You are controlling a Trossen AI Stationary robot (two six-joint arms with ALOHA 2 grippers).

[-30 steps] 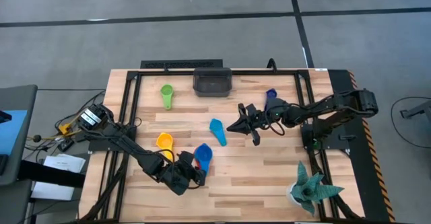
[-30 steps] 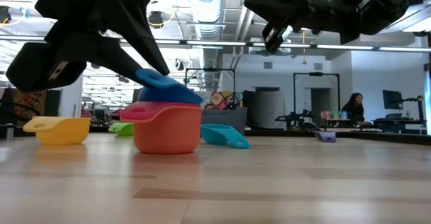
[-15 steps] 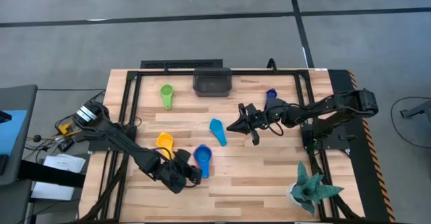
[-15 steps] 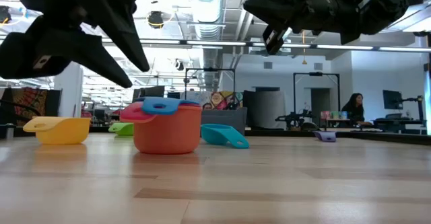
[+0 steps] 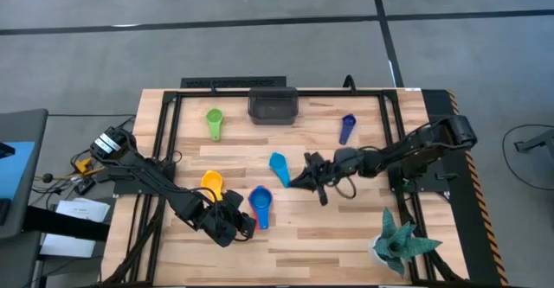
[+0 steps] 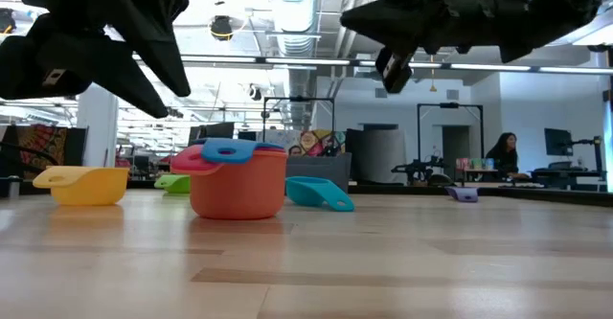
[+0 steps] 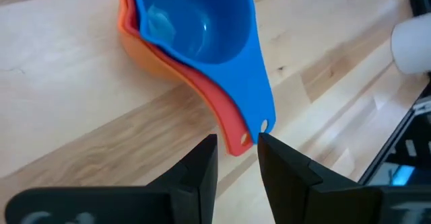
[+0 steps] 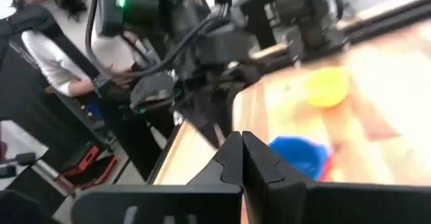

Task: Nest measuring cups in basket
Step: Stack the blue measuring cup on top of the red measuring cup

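A royal blue cup [image 7: 195,23] sits nested in red and orange ones at the table's six o'clock, the basket [image 5: 273,105] at twelve. Light, stiff, slick plastic: grip the stacked handles. Left gripper [image 7: 236,158] hovers narrowly parted, empty; right gripper [image 5: 299,181] pressed closed

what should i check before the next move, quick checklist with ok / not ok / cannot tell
1. Royal blue cup seated in the red and orange cups on the table: ok.
2. Left gripper let go of the stack, fingers apart just behind the handles: ok.
3. Right gripper empty and shut, hanging beside the light blue cup: ok.
4. Basket free to receive cups at the far edge: ok, though no cup is in it yet.
5. Green cup, yellow cup and dark blue cup nested: not ok, all lie loose.
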